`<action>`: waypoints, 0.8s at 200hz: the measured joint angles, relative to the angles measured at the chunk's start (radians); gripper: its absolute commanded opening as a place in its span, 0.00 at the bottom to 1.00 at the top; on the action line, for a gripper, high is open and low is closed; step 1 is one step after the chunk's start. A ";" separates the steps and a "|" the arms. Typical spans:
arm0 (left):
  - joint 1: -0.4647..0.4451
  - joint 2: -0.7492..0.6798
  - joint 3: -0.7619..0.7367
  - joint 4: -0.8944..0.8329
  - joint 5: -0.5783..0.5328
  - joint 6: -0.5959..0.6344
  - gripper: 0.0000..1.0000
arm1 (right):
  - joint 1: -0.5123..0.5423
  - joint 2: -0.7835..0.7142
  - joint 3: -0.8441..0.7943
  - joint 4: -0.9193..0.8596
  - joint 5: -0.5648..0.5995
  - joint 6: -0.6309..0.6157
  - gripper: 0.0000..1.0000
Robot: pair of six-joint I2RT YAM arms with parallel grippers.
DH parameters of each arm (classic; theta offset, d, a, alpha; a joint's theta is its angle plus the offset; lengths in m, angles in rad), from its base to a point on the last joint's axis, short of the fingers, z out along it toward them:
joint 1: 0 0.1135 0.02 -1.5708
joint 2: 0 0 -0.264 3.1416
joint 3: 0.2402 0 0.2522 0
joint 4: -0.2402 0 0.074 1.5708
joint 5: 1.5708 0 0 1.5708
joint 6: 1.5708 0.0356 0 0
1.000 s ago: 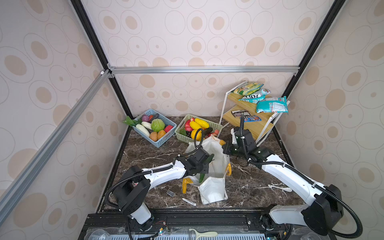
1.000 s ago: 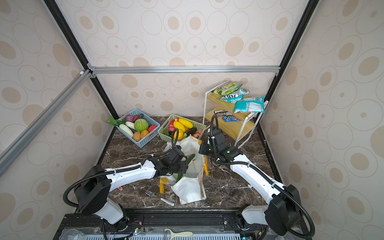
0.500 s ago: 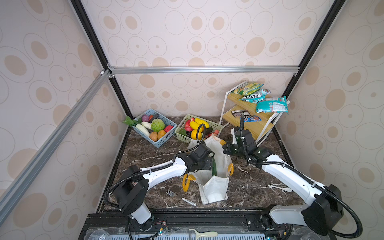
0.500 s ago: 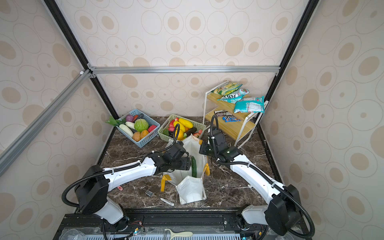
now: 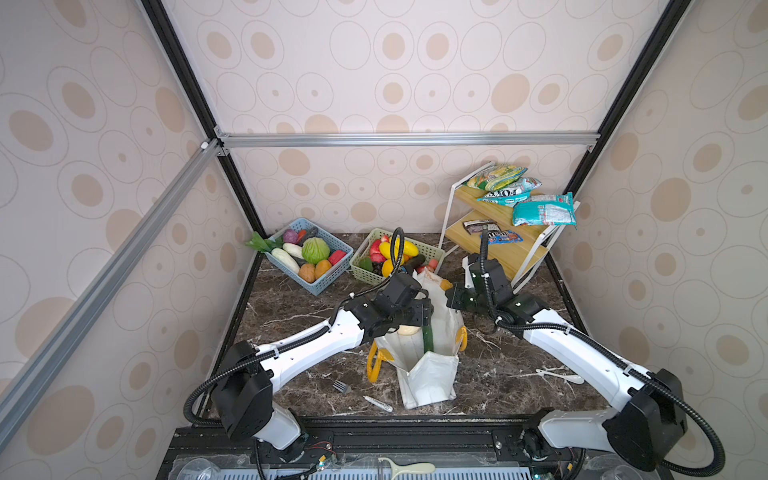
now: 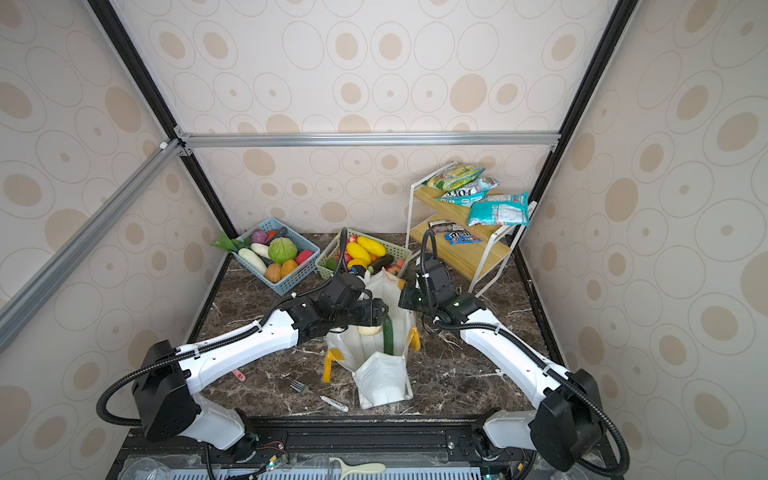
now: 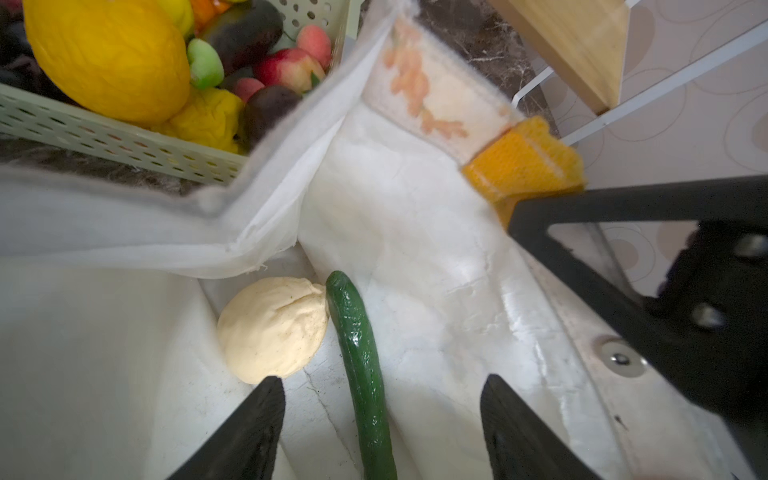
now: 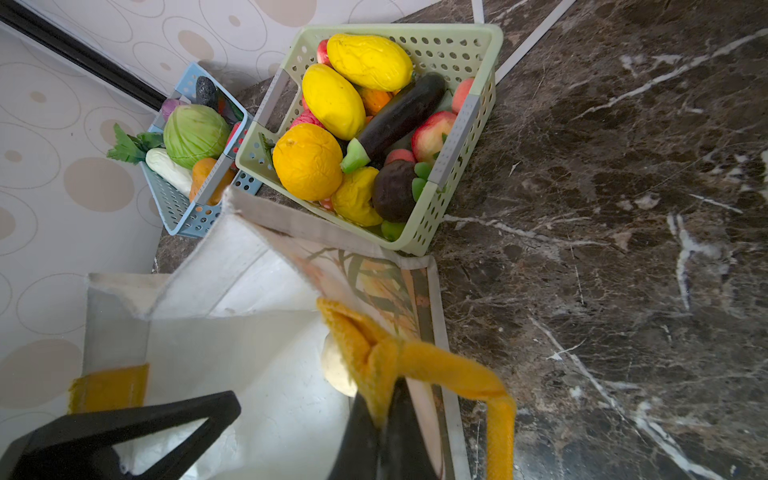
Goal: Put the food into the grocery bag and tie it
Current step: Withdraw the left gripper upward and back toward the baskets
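Observation:
The grocery bag, a white tote with yellow handles, lies on the dark marble with its mouth held up. Inside it lie the long dark green cucumber and the beige knobbly ball, touching each other. My left gripper hovers open over the cucumber, holding nothing; in a top view the left gripper is at the bag's mouth. My right gripper is shut on the yellow handle and lifts the bag's far edge. More toy food fills the baskets.
A green basket of fruit stands just behind the bag, with a blue basket of vegetables to its left. A wooden rack with snack packets fills the back right corner. A fork, a pen and a white spoon lie on the marble.
My left gripper carried the cucumber over the bag's mouth, opened and let it go; the cucumber now lies inside. The right gripper has kept its hold on the handle.

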 measured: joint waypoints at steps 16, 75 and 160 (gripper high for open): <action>0.000 -0.001 0.021 -0.005 -0.005 0.010 0.74 | 0.000 0.000 0.000 0.000 0.000 0.000 0.00; 0.002 -0.001 0.107 -0.054 -0.053 0.070 0.75 | 0.000 0.000 -0.004 0.001 0.003 0.000 0.00; 0.090 -0.042 0.150 -0.127 -0.104 0.148 0.76 | 0.000 -0.006 -0.012 0.000 0.014 -0.004 0.00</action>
